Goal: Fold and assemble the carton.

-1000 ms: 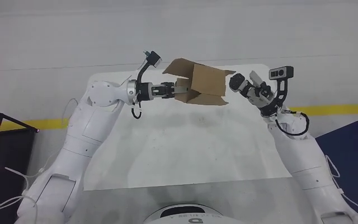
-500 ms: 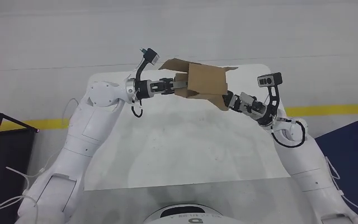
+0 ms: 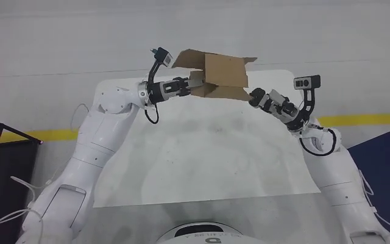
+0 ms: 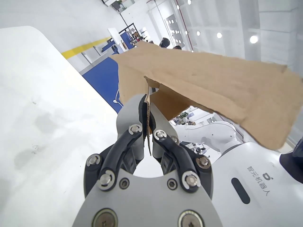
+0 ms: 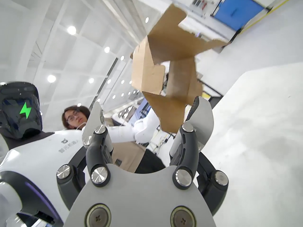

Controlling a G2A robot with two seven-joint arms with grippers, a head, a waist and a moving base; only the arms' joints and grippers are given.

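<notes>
A brown cardboard carton hangs in the air over the table's far edge, opened into a tube with its flaps sticking out. My left gripper is shut on one flap at the carton's left side; the left wrist view shows the flap's edge pinched between the pads. My right gripper stands open just under the carton's lower right flap. In the right wrist view that flap hangs between the spread fingers, not gripped.
The white table lies below both arms with faint smudges on it. A yellow floor line runs past the table's right side. A dark object stands at the far left.
The left gripper has lifted and tilted the carton toward the far edge. The right gripper swung in under the carton's lower right flap and then drew back a little.
</notes>
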